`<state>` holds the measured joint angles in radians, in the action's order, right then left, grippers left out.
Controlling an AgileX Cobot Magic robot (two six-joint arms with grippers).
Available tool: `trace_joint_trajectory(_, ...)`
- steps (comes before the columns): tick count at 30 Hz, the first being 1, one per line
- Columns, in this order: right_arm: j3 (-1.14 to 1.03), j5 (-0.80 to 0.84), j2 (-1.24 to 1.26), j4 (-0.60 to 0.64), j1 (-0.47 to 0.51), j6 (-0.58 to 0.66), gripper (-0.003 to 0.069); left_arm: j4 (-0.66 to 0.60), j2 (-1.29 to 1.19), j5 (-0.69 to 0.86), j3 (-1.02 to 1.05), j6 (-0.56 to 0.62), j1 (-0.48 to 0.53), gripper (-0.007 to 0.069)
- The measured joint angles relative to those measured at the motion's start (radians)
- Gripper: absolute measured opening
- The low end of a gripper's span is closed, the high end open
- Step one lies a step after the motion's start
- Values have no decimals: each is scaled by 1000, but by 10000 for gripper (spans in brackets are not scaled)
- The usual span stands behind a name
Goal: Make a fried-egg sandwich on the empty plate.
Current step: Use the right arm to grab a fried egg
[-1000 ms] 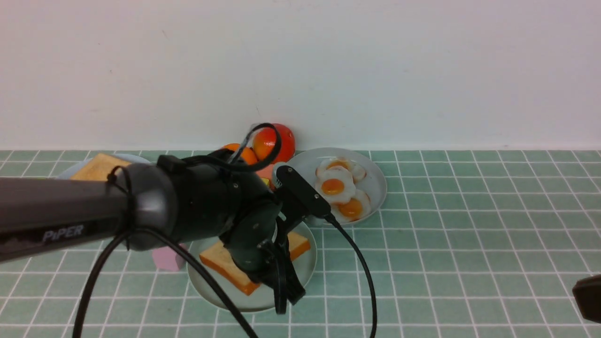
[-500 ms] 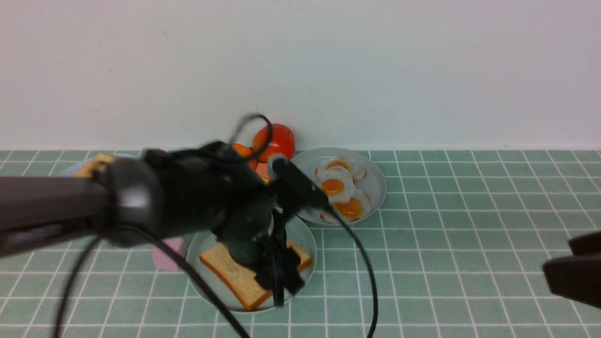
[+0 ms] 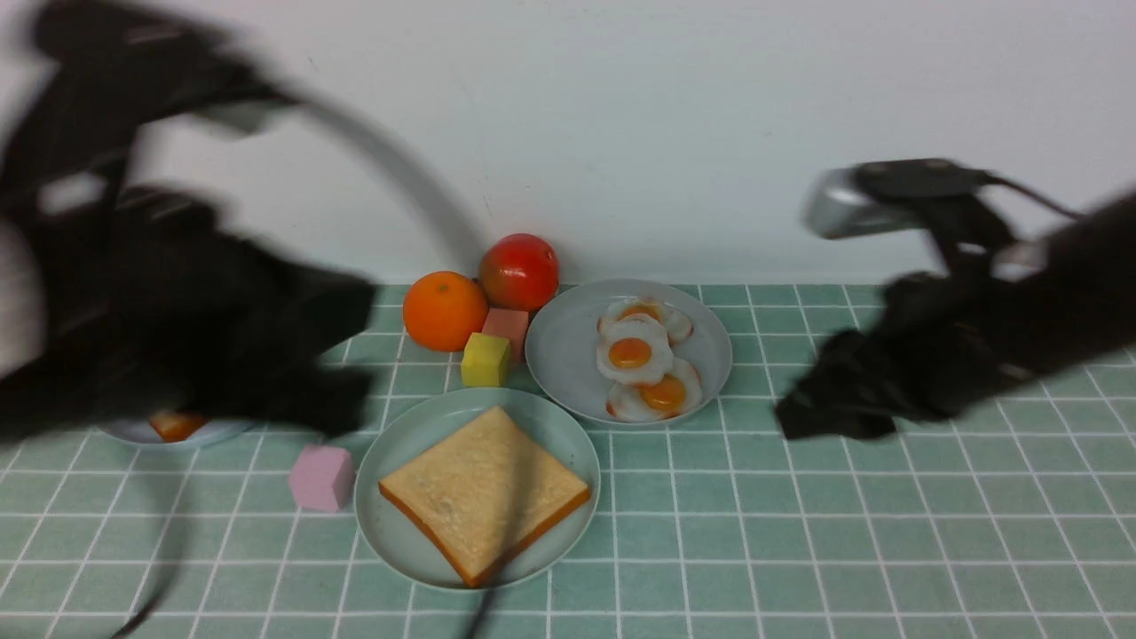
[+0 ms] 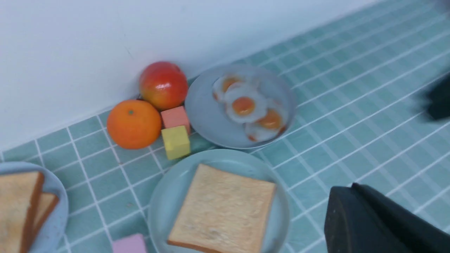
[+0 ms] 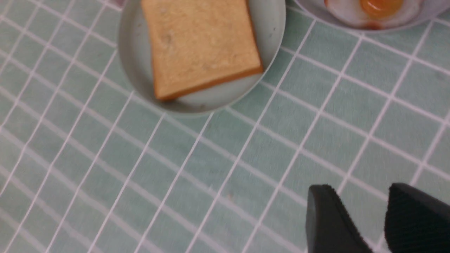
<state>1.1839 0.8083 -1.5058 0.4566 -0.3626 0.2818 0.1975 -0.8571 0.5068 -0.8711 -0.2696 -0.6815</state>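
Note:
One toast slice [image 3: 484, 488] lies flat on the mint-green plate [image 3: 382, 532] at front centre, also in the left wrist view [image 4: 225, 207] and right wrist view [image 5: 200, 45]. Three fried eggs [image 3: 632, 353] sit on a blue-grey plate [image 3: 564, 355] behind it. My left gripper [image 3: 337, 355] is a dark blur at the left, clear of the toast; both fingers show [image 4: 351, 218], shut together, in its wrist view. My right gripper [image 3: 816, 413] is blurred, right of the egg plate; in its wrist view [image 5: 358, 189] the jaws stand apart and empty over bare tiles.
Another blue-grey plate [image 4: 58, 218] with toast slices [image 4: 17, 203] is at the left, mostly behind my left arm. An orange [image 3: 444, 311], a red fruit [image 3: 519, 271], a yellow cube [image 3: 485, 359] and a salmon cube [image 3: 508, 321] sit by the wall. A pink cube [image 3: 321, 477] lies left of the mint plate.
My left arm has lifted off the toast and swung back to the left, leaving the slice on the mint plate. My right arm has come in from the lower right, up toward the egg plate.

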Motion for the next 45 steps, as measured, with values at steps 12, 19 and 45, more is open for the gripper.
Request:
trace_joint_trajectory(12,478,-7,-578,194,119,-5,278,-1,394,-230,359,-74,0,-13)
trace_joint_trajectory(19,643,-7,-752,215,142,-45,342,-1,395,-237,362,-74,0,-13)
trace_joint_trajectory(45,698,-99,-842,341,142,50,365,-1,380,-247,363,-74,0,-13)
